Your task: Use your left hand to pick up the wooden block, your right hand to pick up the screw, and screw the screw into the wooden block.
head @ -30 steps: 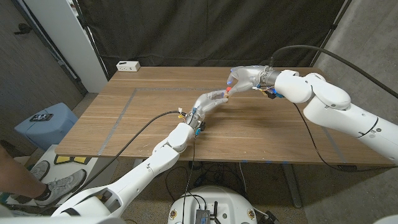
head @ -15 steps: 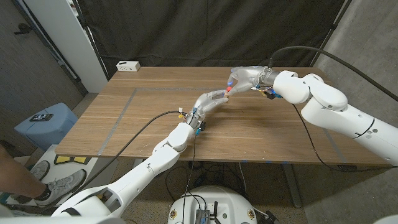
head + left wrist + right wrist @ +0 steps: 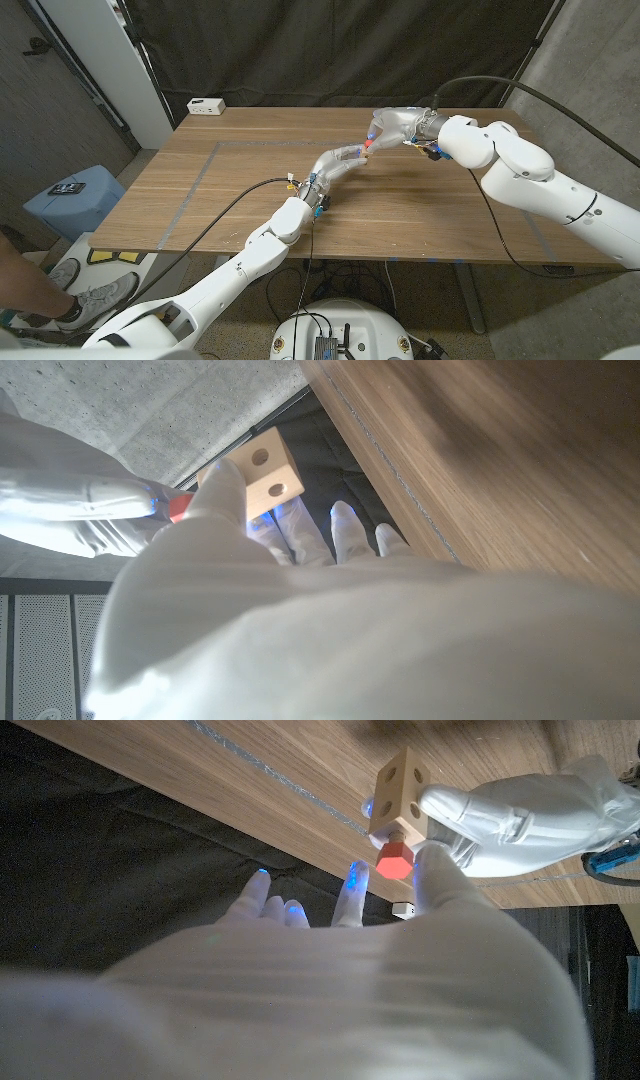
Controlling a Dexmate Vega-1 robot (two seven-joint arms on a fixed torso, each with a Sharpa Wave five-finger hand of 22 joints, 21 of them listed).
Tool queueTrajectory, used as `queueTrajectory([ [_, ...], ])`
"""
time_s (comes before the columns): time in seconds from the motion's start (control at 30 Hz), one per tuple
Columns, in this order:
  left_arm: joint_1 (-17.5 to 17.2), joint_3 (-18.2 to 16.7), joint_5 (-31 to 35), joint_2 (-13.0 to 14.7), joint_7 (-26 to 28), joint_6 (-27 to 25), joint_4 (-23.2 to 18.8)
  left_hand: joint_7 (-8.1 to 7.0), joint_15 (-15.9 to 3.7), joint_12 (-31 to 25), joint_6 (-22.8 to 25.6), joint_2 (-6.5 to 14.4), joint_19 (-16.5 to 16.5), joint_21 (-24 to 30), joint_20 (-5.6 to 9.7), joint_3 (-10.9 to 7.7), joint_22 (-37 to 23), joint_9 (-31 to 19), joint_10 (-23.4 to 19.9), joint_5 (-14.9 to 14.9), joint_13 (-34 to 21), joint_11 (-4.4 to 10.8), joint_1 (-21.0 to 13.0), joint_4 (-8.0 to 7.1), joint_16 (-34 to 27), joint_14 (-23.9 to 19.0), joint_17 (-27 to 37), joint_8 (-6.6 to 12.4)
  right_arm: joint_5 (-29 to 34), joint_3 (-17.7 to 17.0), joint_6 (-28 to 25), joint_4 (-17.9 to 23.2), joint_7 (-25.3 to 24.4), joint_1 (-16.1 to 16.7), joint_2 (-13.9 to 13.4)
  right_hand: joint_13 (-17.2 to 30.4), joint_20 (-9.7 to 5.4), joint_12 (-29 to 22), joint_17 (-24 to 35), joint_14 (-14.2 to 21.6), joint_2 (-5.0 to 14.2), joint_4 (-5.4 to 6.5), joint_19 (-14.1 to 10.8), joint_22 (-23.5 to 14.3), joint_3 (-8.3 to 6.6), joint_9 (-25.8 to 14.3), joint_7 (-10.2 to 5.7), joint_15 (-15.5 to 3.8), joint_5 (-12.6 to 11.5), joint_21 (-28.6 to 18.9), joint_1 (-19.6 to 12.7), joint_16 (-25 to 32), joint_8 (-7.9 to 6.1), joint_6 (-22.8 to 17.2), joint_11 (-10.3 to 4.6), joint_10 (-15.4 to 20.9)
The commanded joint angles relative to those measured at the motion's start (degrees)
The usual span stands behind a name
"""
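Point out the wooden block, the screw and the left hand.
wooden block (image 3: 403,790): right wrist view, on its holed face.
screw (image 3: 393,861): right wrist view, on its red head.
left hand (image 3: 520,812): right wrist view, on its back.

No text, label, brand, number or sign can be read in any view; the dark panel on the blue bin (image 3: 67,196) beside the table bears marks too small to make out.

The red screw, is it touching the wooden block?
Touching. In the right wrist view the red screw sits right against the face of the wooden block with no gap, while the left hand holds the block.
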State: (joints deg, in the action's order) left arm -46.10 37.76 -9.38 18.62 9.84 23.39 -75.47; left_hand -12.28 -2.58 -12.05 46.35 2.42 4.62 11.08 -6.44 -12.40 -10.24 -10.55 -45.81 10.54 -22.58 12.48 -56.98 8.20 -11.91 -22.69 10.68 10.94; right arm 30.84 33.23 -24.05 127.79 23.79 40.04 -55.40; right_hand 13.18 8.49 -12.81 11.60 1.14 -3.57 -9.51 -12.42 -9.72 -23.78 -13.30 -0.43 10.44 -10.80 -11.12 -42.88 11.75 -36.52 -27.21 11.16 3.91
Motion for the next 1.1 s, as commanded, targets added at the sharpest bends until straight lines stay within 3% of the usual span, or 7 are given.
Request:
queueTrajectory([
  [0.03,-0.1,0.0,0.1,0.1,0.2,-0.2,-0.1,0.10,-5.18,-0.3,0.0,0.5,0.2,0.4,-0.31,-0.01,-0.1,-0.3,0.1,0.0,-0.2,0.15,0.1,0.09,-0.1,-0.3,0.1,0.45,0.4,0.0,-0.9,0.1,-1.3,0.6,0.4,0.3,-0.11,-0.3,0.3,0.6,-0.42,0.38,-0.8,-0.2,-0.31,-0.4,0.05,-0.09,0.2,-0.4,-0.1,0.5,-0.89,-1.7,0.18,0.6],
  [1.1,-0.5,0.0,0.3,0.3,0.6,-0.4,-0.9,0.14,-5.19,-0.3,0.0,0.5,0.2,0.4,-0.32,0.00,-0.1,-0.3,0.2,0.0,-0.2,0.14,0.0,0.11,-0.1,-0.4,0.1,0.45,1.8,0.7,-1.2,-0.2,-3.4,1.4,1.2,0.4,-0.43,-0.7,0.6,2.3,0.02,-0.07,-2.3,-0.2,-1.76,-1.8,-1.12,-0.81,0.1,-0.6,-2.1,1.0,-4.06,-5.7,-0.21,2.7],
])
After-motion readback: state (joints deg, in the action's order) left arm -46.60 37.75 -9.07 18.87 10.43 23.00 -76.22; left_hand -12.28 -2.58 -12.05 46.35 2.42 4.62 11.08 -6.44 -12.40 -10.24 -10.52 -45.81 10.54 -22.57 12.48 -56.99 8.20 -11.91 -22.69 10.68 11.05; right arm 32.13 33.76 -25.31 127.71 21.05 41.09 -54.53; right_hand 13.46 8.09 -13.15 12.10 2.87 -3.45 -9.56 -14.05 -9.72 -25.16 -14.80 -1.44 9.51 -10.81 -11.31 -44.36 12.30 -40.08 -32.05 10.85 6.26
